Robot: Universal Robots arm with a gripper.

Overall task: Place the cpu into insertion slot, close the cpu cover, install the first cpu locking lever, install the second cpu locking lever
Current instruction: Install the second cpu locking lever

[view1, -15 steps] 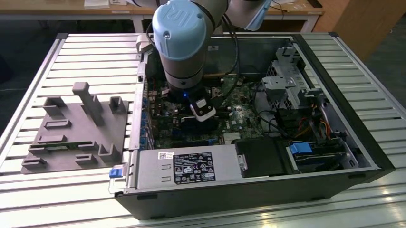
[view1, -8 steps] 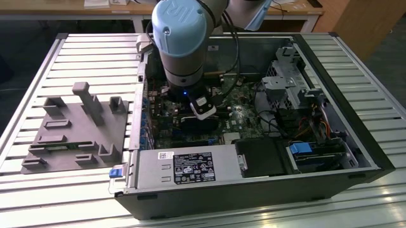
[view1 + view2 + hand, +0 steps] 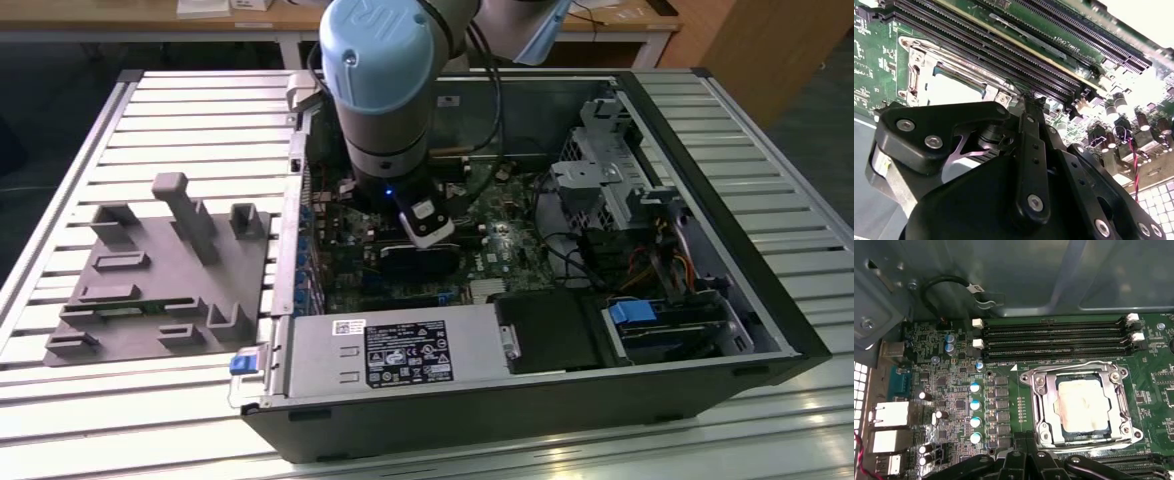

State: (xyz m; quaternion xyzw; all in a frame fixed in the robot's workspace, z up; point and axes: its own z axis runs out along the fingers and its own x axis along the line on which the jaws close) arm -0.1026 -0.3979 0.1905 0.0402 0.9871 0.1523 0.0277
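The cpu (image 3: 1080,403), a pale square chip, lies in the insertion slot (image 3: 1040,426) on the green motherboard. The silvery cpu cover (image 3: 1048,402) lies flat over it, framing the chip in its window. Thin wire locking levers (image 3: 1069,365) run along the socket's edges. My gripper (image 3: 1026,442) is shut with nothing between the fingers, its black fingertips just off the socket's edge. In the second wrist view the gripper (image 3: 1029,100) stands beside the insertion slot (image 3: 914,75), where the cpu (image 3: 951,90) shows pale. In the exterior view the gripper (image 3: 430,240) hangs low over the board and hides the socket.
Long black memory slots (image 3: 1054,337) run beside the socket. A silver power supply box (image 3: 387,350) sits at the case's near side, and a drive cage (image 3: 614,190) with cables on the exterior view's right. A grey fixture plate (image 3: 160,270) lies outside the case.
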